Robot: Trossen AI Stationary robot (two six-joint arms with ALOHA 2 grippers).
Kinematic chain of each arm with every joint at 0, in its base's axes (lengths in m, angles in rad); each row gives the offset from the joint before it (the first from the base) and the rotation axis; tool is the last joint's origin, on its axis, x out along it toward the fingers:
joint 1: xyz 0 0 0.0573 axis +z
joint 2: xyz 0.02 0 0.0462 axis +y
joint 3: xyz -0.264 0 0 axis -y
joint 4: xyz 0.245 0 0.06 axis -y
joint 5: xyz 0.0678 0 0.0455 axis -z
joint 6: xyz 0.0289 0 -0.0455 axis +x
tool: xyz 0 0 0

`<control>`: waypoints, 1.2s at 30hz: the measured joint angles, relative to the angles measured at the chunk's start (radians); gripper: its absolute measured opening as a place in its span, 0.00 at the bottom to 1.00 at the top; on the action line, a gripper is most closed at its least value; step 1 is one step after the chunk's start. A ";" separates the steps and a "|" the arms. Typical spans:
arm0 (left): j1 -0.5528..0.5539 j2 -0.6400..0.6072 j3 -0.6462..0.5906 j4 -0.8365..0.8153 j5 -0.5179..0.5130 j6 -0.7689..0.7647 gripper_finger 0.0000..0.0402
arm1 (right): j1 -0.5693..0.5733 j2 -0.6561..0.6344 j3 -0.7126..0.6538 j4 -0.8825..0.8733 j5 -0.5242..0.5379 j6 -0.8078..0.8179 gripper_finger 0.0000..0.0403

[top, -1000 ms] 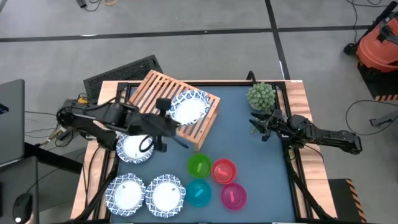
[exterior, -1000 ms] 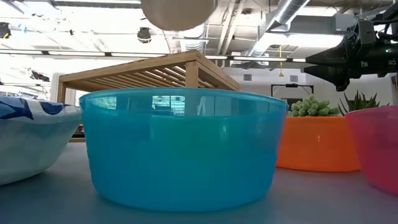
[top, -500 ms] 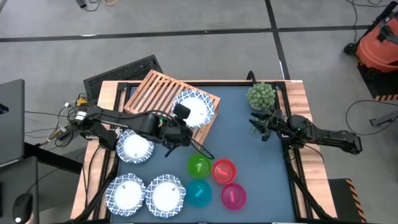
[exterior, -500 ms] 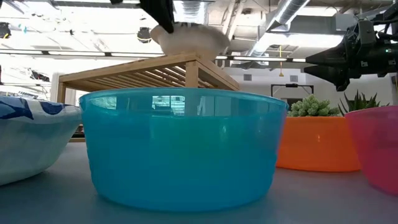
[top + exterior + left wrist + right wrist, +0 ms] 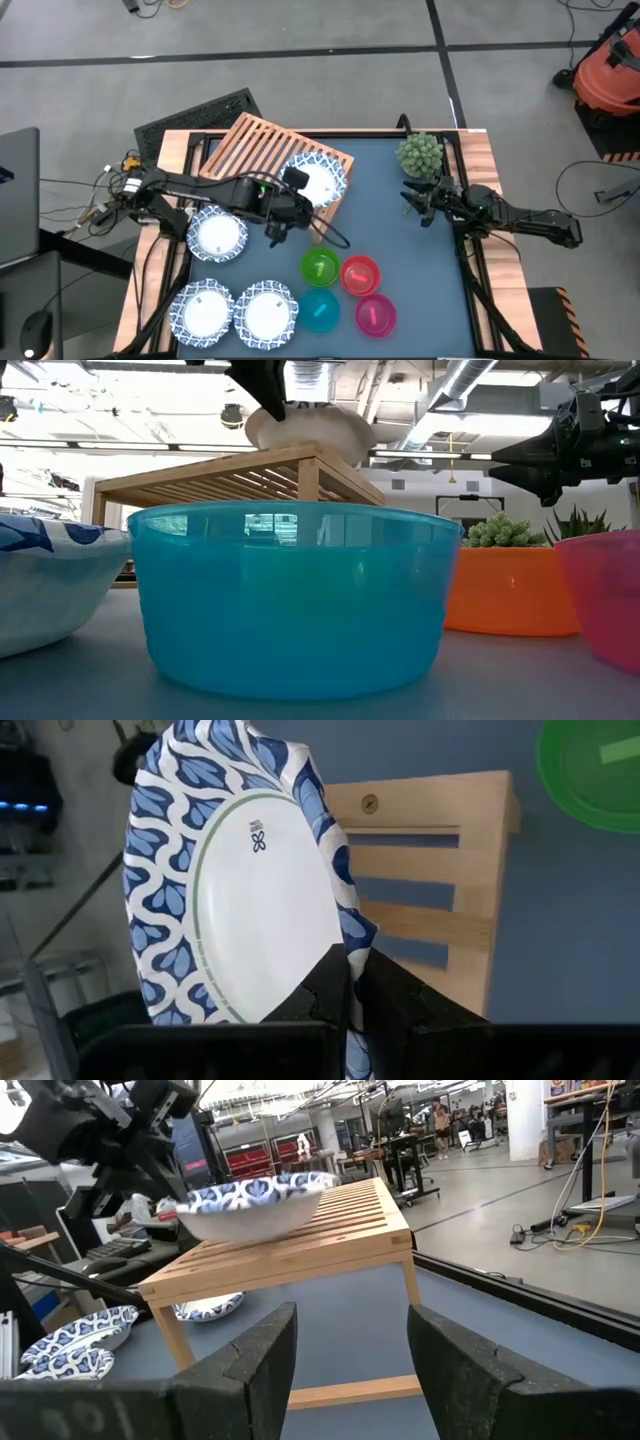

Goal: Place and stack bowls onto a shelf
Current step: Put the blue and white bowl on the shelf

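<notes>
A white bowl with a blue patterned rim (image 5: 316, 177) sits at the near right corner of the slatted wooden shelf (image 5: 262, 150); its base (image 5: 309, 444) is on the slats. My left gripper (image 5: 290, 200) is shut on its rim, and the same bowl (image 5: 258, 1202) shows in the right wrist view. Three more patterned bowls (image 5: 217, 236) (image 5: 203, 308) (image 5: 266, 312) lie on the table's left. The green (image 5: 321, 267), red (image 5: 360, 274), teal (image 5: 320, 309) and magenta (image 5: 376, 316) bowls stand near the middle. My right gripper (image 5: 420, 205) waits open at the right. My left gripper pinches the bowl's rim (image 5: 346, 934) on its near-left side, one finger (image 5: 322, 988) inside the bowl and one outside. It comes slanting from the table's left. The bowl's base rests on the shelf's top near its corner.
A green bushy plant (image 5: 420, 153) stands at the far right, close to my right gripper. The small bowls cluster just near of the shelf's corner. Bare blue table (image 5: 400, 250) lies between the shelf and the right arm.
My left gripper has moved toward the table's right and down, carrying the patterned bowl. The bowl has come down from above the shelf onto the slats at the shelf's near right corner. The gripper has stayed shut on the rim.
</notes>
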 joint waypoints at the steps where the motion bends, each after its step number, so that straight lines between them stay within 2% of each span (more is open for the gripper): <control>1: 0.001 0.005 0.000 0.000 0.000 -0.007 0.01 | 0.000 0.000 0.000 0.000 0.000 0.000 0.54; 8: 0.021 0.009 0.000 0.025 0.004 -0.018 0.02 | 0.000 0.000 0.000 0.000 0.000 0.000 0.54; 17: 0.018 0.009 0.000 0.050 0.074 -0.009 0.05 | 0.000 0.000 0.000 0.000 0.000 0.000 0.54; 21: 0.025 0.009 0.000 0.046 0.077 0.005 0.14 | 0.000 0.000 0.000 0.000 0.000 0.000 0.54; 30: 0.025 0.009 0.000 0.036 0.056 0.009 0.44 | 0.000 0.000 0.000 0.000 0.000 0.000 0.54; 36: 0.025 0.009 0.000 0.035 0.056 0.006 0.58 | 0.000 0.000 0.000 0.000 0.000 0.000 0.54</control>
